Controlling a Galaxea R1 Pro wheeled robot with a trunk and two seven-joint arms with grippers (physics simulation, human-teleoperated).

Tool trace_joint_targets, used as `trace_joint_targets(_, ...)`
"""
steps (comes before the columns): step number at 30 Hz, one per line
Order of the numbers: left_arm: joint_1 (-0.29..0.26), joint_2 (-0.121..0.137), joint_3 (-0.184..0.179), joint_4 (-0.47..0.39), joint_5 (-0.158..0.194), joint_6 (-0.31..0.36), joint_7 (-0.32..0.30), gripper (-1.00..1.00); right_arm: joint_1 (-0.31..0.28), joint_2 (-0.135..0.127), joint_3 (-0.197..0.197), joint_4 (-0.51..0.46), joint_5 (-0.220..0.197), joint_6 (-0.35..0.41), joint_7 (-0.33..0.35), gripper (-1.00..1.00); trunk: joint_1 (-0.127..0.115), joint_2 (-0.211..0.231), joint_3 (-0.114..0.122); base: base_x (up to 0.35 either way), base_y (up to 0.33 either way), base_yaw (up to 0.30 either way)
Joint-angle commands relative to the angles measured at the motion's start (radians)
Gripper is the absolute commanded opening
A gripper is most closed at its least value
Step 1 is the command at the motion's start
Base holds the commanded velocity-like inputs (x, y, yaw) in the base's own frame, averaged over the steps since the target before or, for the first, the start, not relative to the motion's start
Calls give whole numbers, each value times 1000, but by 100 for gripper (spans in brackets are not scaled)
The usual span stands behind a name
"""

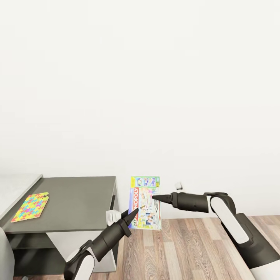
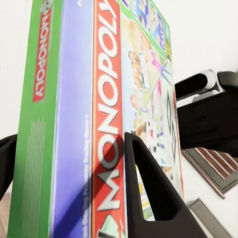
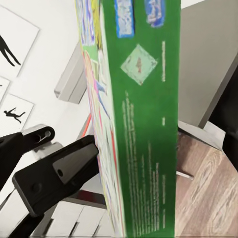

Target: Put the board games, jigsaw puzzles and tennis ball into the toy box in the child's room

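Left jaw closed on the Monopoly box (image 1: 146, 204), held upright, long axis vertical, beside dark table (image 1: 77, 202).

The box (image 1: 145, 203) carries the one readable word. In the head view, "MONOPOLY" runs in white capitals along a red band down its front, beside the left edge. In the left wrist view the box (image 2: 99, 124) shows "MONOPOLY" twice: large on the red band of the front, and smaller on a red label on the green side next to it. In the right wrist view the green side of the box (image 3: 146, 124) bears small print, too fine to read.
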Motion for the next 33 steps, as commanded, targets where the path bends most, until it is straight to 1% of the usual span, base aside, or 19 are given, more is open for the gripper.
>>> trace_joint_targets(1,-1,0,0,-1,10,11,-1,-100,-2,-1,5,0,8,1,9,100,0,-1,-2,0,0,0)
trace_joint_targets(7,-1,1,0,-2,10,13,-2,-100,-7,-1,17,2,15,1,8,100,0,-1,-2,0,0,0)
trace_joint_targets(10,-1,1,-1,-2,10,14,-2,-100,-10,-1,20,3,33,1,8,100,0,-1,-2,0,0,0)
trace_joint_targets(11,-1,1,-1,-2,10,14,-2,-100,-10,-1,20,3,33,1,8,100,0,-1,-2,0,0,0)
trace_joint_targets(15,-1,2,-1,-2,10,15,-2,-100,-13,0,24,3,64,1,9,100,0,-1,-2,0,0,0)
trace_joint_targets(19,-1,2,0,-2,10,15,-2,-100,-14,2,26,3,79,1,9,100,0,-1,-2,0,0,0)
trace_joint_targets(33,-1,3,6,-13,10,16,-4,-100,-14,5,38,3,93,1,9,100,0,-1,-2,0,0,0)
